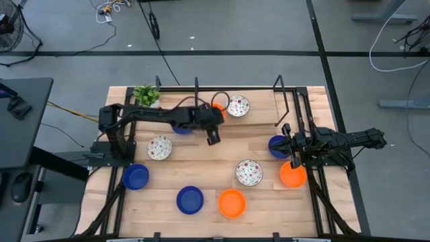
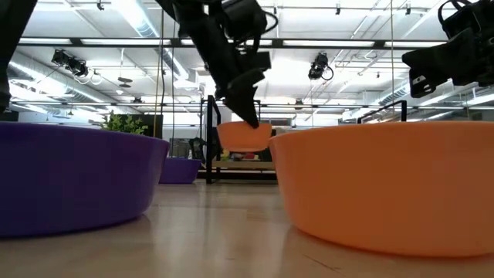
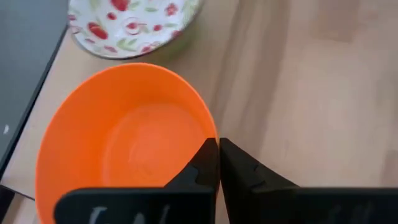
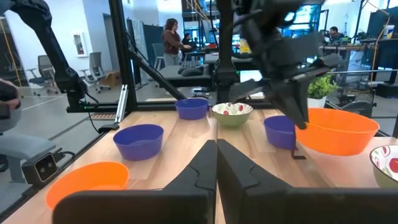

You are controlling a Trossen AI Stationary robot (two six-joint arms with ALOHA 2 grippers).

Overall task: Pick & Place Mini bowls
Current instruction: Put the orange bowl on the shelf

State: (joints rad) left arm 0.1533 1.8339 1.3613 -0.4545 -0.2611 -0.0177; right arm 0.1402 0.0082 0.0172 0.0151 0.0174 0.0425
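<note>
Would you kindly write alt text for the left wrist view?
The left gripper, shut on the rim of an orange bowl, holds it over the wooden table. A floral white bowl sits just beyond.

2 dark jointed arms, each ending in a black gripper of 2 angular fingers.

An orange bowl fills the near right of the desk, a blue bowl the near left. Between them, farther back, the left hand reaches down from above, pinched on the rim of a tilted small orange bowl held off the desk
</note>
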